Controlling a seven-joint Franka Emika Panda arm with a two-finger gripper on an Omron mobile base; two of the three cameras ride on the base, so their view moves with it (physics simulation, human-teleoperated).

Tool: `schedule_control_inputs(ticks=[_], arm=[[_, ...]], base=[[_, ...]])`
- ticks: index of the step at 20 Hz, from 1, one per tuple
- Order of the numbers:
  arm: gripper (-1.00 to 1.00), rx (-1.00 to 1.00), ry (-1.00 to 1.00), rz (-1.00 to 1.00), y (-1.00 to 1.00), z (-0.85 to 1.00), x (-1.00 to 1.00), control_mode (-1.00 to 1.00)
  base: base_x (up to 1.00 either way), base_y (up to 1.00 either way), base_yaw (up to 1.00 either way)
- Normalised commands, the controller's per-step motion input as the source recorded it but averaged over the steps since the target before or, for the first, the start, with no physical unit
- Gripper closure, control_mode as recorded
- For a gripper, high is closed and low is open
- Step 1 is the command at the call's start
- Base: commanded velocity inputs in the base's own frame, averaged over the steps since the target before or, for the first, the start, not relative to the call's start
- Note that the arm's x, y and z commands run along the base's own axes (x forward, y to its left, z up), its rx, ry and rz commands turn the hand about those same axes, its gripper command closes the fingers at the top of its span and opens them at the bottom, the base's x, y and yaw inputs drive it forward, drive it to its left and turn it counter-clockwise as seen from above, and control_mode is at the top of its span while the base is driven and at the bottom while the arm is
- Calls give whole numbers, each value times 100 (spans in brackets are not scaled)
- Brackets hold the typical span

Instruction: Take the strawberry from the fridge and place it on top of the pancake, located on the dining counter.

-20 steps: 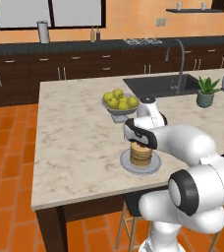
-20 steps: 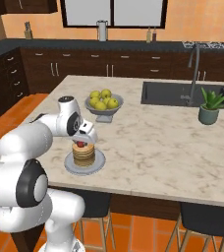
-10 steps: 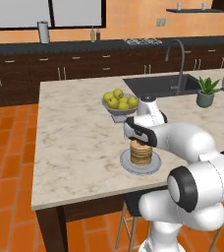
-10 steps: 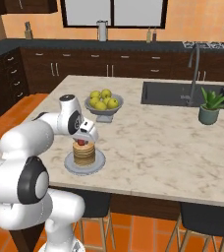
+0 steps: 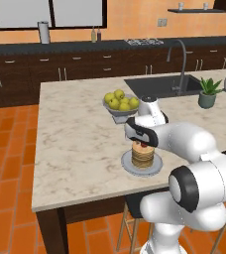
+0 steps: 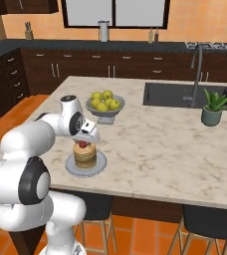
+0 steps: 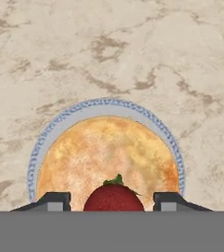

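Tool (image 7: pixel 112 203) parted around strawberry (image 7: pixel 114 198) atop pancake (image 7: pixel 106 157); could roll onto plate (image 7: pixel 104 109) if nudged during withdrawal.

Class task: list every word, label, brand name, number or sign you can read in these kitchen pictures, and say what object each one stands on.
There is no readable text, one line per candidate surface:
Round grey plate: a blue patterned rim, no letters.
Two small bottles on the back black counter: too small to show any label.
White robot arm: no brand or number visible.
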Motion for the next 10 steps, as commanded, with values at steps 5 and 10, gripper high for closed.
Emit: schedule_control_inputs(ticks=[5,10], arm=[[-100,0,-1,0,0,0,0,-100],[-100,1,-5,0,0,20,-2,-100]], base=[[0,0,0],[0,0,0]])
